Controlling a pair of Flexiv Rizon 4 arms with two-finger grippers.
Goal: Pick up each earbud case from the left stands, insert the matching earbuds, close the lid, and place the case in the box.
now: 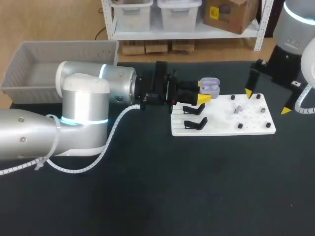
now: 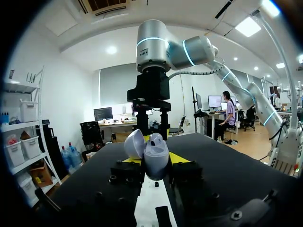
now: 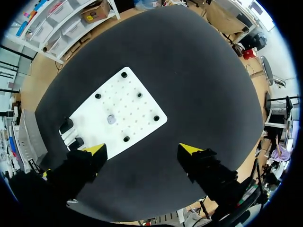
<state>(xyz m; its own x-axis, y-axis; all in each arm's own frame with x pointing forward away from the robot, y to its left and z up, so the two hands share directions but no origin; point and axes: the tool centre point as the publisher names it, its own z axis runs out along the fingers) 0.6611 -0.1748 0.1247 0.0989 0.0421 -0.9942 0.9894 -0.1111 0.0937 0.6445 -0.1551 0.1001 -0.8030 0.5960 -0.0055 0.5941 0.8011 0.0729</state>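
Left claw (image 1: 204, 92) clamped on the purple case (image 1: 210, 87), lid open, at the white board's (image 1: 256, 129) far left corner. Right claw (image 1: 267, 102) spread wide, empty, over the board's right end. Early stage: one earbud (image 1: 238, 108) loose mid-board, lid unshut, nothing visible in the grey box (image 1: 29, 59). Left wrist view shows the raised lid and an earbud in the case; right wrist view shows the loose earbud, not the case.

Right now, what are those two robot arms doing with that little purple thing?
The left gripper has a lilac earbud case, lid open, between its yellow tips, over the white board. The right gripper hangs open above the board's other end, holding nothing. One earbud lies on the board, not yet in the case. Two black stands beside the case are empty. The grey box sits at the table's back left.
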